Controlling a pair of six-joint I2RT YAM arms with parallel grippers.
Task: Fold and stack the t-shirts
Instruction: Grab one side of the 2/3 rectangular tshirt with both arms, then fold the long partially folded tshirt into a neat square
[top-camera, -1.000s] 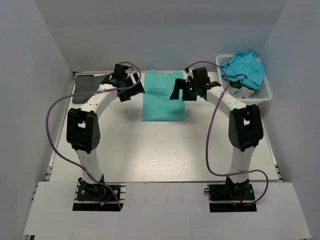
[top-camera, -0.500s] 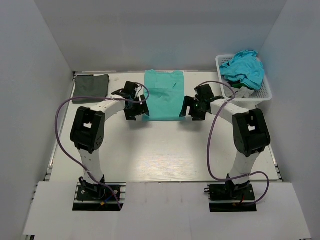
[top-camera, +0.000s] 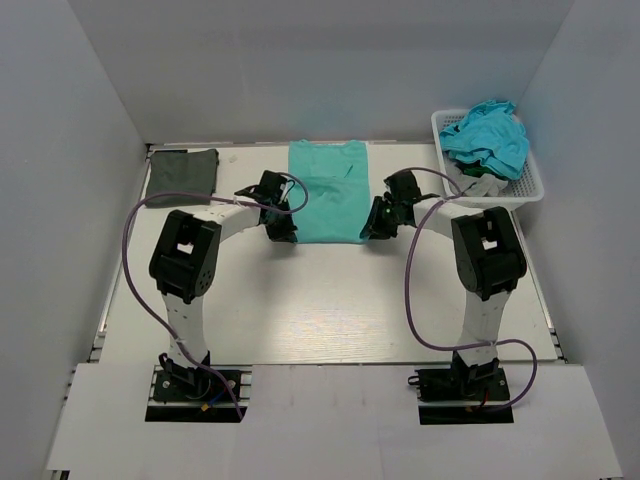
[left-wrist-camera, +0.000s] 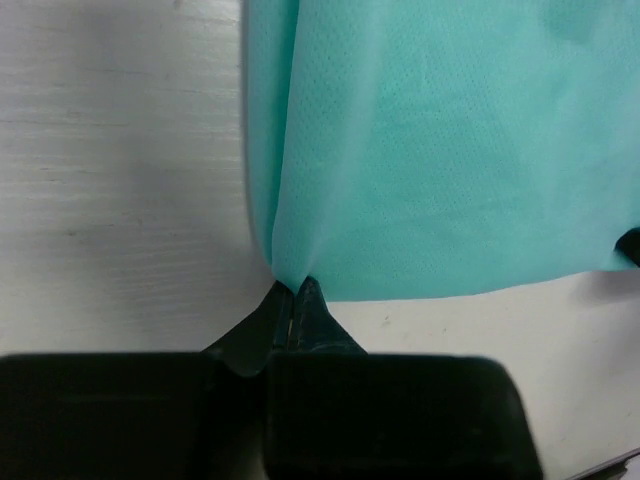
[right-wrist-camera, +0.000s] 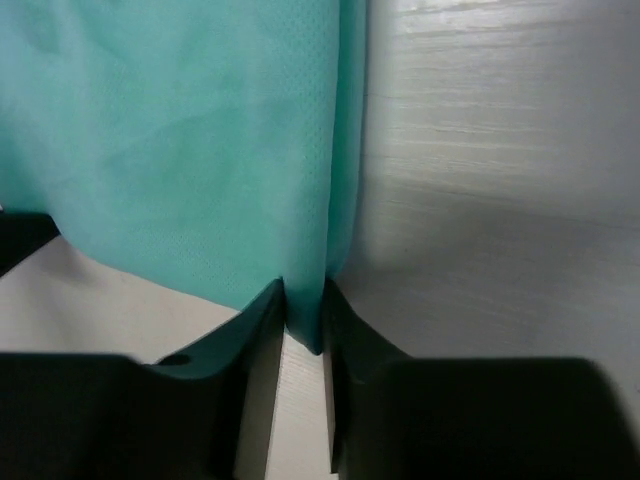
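A teal-green t-shirt (top-camera: 328, 190) lies flat at the back centre of the table, collar away from the arms. My left gripper (top-camera: 283, 232) sits at its near left corner. In the left wrist view the left gripper (left-wrist-camera: 294, 288) is shut on that corner of the teal cloth (left-wrist-camera: 440, 150). My right gripper (top-camera: 372, 230) sits at the near right corner. The right wrist view shows the right gripper (right-wrist-camera: 304, 300) pinching a fold of the teal cloth (right-wrist-camera: 180, 130). A dark grey-green t-shirt (top-camera: 183, 170) lies folded at the back left.
A white lattice basket (top-camera: 500, 203) stands at the back right, holding a heap of turquoise-blue t-shirts (top-camera: 488, 135) over some grey cloth (top-camera: 478, 185). Grey walls close in the table on three sides. Purple cables loop out from both arms.
Both grippers came from beside the middle of the teal t-shirt down to its near corners and went from open to shut on the cloth.
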